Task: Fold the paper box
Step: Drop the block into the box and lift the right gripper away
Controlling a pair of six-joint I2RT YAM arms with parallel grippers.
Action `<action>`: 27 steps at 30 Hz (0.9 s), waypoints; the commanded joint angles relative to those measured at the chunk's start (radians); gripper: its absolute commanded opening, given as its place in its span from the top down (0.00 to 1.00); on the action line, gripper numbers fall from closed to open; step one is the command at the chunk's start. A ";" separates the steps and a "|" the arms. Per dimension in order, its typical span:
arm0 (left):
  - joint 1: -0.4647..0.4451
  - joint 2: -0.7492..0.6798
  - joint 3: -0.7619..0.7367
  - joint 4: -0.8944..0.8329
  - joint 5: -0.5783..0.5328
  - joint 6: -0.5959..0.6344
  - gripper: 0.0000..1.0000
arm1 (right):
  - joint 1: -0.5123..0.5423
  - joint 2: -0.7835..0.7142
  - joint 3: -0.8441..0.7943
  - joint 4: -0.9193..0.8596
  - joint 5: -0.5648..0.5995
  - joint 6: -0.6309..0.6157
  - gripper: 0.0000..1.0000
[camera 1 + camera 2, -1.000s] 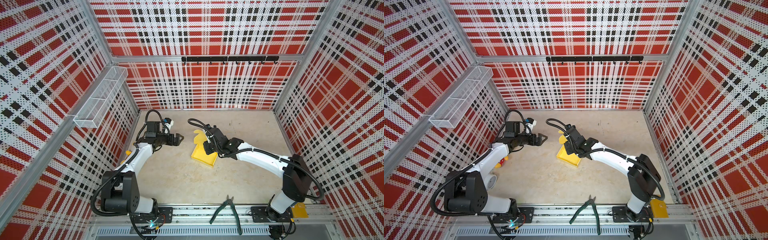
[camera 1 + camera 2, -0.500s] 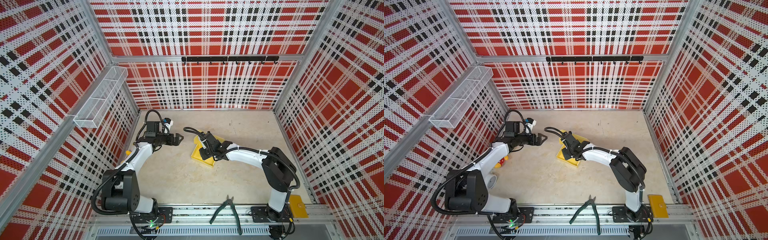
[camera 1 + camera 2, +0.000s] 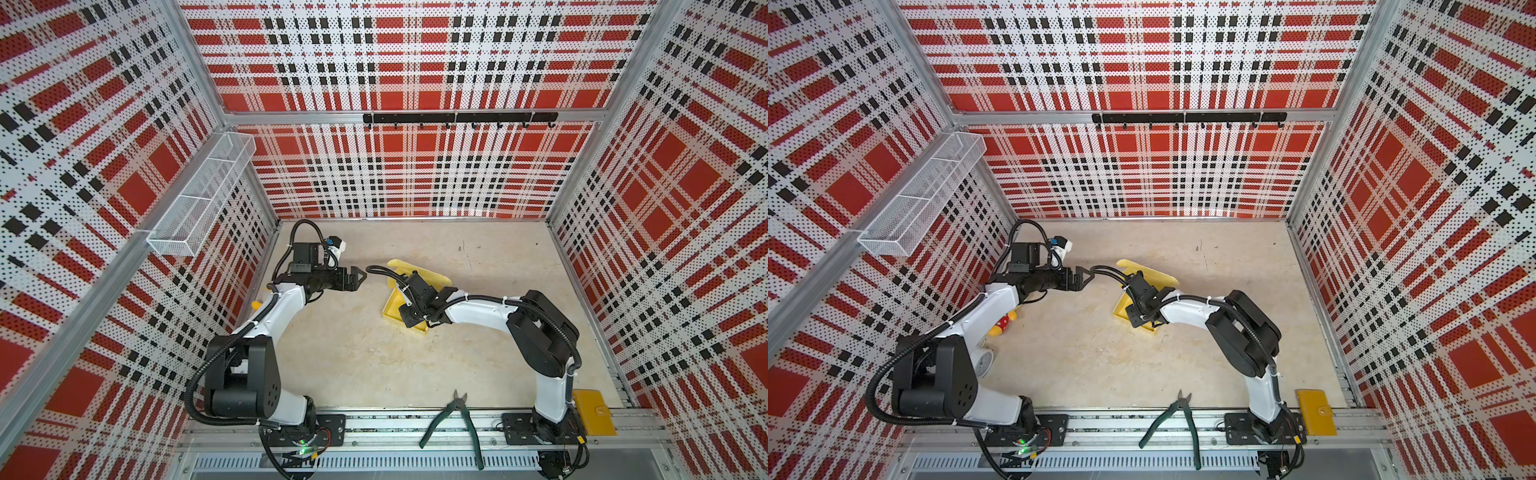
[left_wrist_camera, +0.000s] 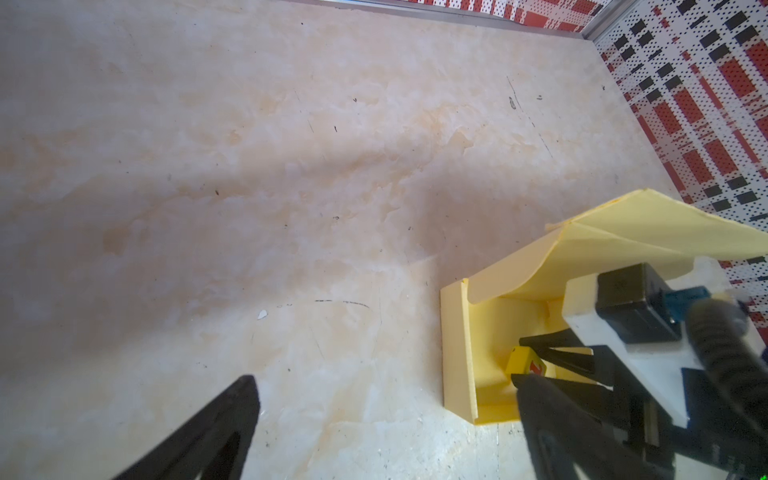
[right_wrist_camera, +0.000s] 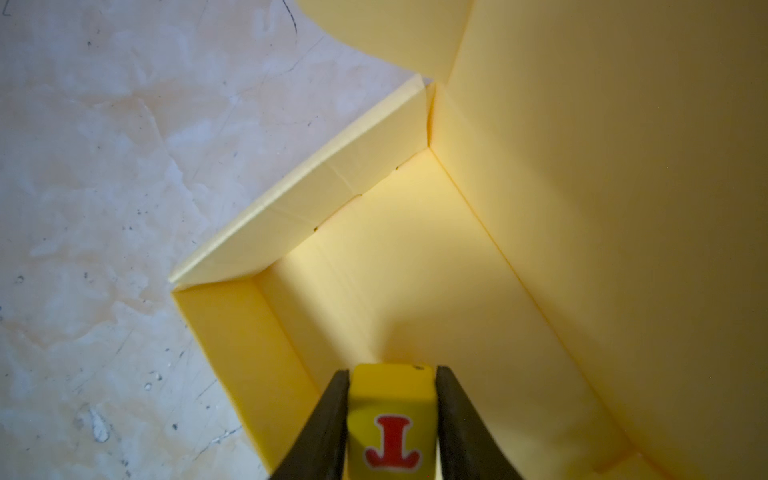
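Paper box (image 3: 394, 309) sits mid-table (image 3: 374, 365), walls up, lid flap raised. Right gripper (image 5: 392, 374) reaches inside, pinching a small yellow cube (image 5: 390, 419), probably to load it before closing. Left gripper (image 3: 361, 275) hangs just beside, spread wide, clear of the lid.

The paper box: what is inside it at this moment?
The right gripper is inside, its fingers holding a small yellow cube with a red mark. The paper box floor under them is bare.
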 commanded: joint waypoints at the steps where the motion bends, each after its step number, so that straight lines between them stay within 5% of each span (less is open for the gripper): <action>1: 0.016 0.000 0.015 0.003 0.004 0.001 0.01 | 0.002 0.012 0.002 0.033 0.007 -0.017 0.55; 11: 0.015 -0.004 0.020 0.004 0.000 -0.001 0.01 | 0.005 -0.078 0.002 0.001 0.022 -0.034 0.44; 22: -0.035 -0.018 0.040 -0.016 0.035 0.037 0.01 | -0.003 -0.412 -0.050 -0.011 0.057 -0.164 0.28; 27: -0.064 -0.021 0.075 -0.045 0.064 0.069 0.00 | -0.112 -0.550 -0.069 -0.019 -0.055 -0.208 0.22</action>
